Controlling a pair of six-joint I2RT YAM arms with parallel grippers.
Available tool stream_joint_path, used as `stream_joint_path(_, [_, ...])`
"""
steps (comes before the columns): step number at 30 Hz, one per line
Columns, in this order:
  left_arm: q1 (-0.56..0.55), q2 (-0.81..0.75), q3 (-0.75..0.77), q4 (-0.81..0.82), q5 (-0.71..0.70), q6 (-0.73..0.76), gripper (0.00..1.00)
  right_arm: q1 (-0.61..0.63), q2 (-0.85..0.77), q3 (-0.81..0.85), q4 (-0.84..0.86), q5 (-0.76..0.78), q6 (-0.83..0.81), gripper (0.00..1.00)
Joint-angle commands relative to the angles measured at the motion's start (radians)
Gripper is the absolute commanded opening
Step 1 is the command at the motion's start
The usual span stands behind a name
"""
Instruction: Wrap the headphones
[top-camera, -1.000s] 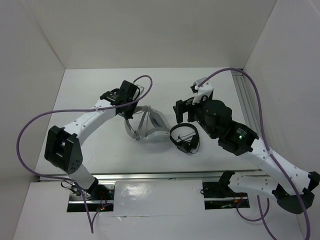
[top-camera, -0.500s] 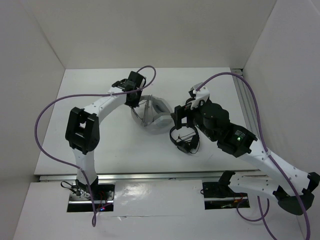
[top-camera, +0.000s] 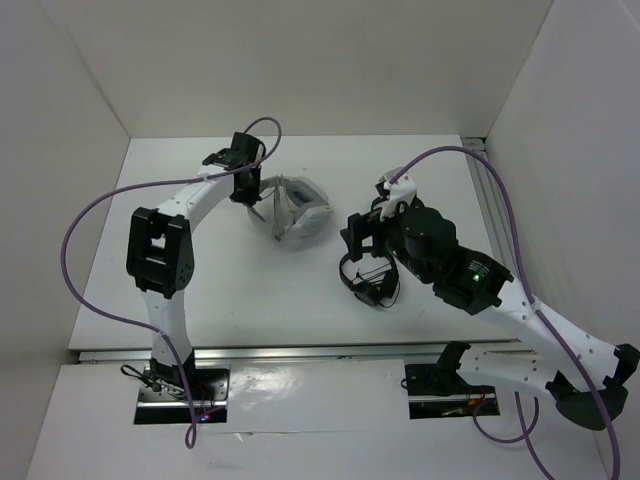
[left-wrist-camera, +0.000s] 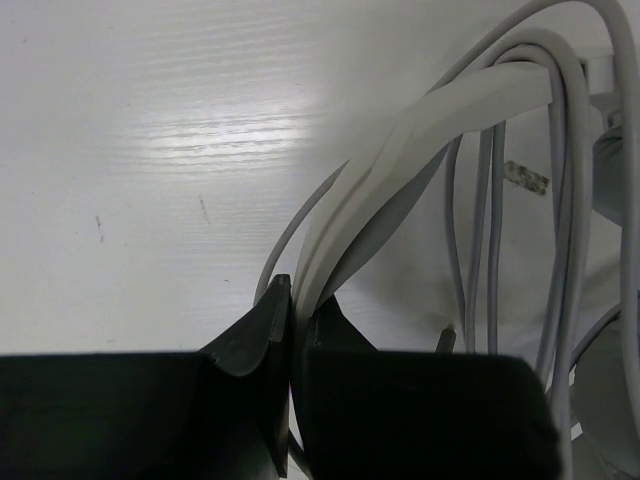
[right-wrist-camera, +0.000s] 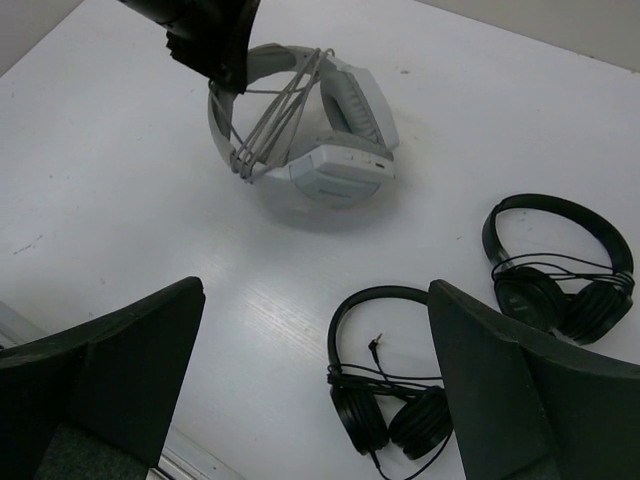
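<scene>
Tabletop (top-camera: 225, 295) — headphones (top-camera: 298, 212) well clear of edges

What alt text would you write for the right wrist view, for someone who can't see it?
Light grey over-ear headphones are held above a white table, their grey cable wound across the headband, which is pinched by the left gripper. Two smaller black on-ear headphones lie nearer the open right gripper.

Lab bench: white table (top-camera: 230, 290), enclosing white walls (top-camera: 300, 60).

Top view overhead, left wrist close on the headphones (left-wrist-camera: 440, 120), right wrist wider, all sharing them
</scene>
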Motion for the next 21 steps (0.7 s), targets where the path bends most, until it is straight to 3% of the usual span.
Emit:
stream_joint_path(1, [0.099, -0.115, -0.026, 0.077, 0.038, -0.127, 0.0, 0.008, 0.006, -0.002, 0.003, -0.046, 0.023, 1.0])
stream_joint_path(9, [0.329, -0.149, -0.07, 0.098, -0.062, -0.29, 0.0, -0.002, 0.006, -0.052, 0.035, -0.131, 0.034, 1.0])
stream_joint_path(15, [0.467, -0.02, 0.043, 0.057, -0.088, -0.342, 0.0, -0.002, 0.006, -0.081, 0.068, -0.227, 0.067, 1.0])
stream_joint_path(21, [0.511, 0.118, 0.117, 0.037, -0.068, -0.322, 0.0, 0.031, 0.006, -0.114, 0.114, -0.257, 0.078, 1.0])
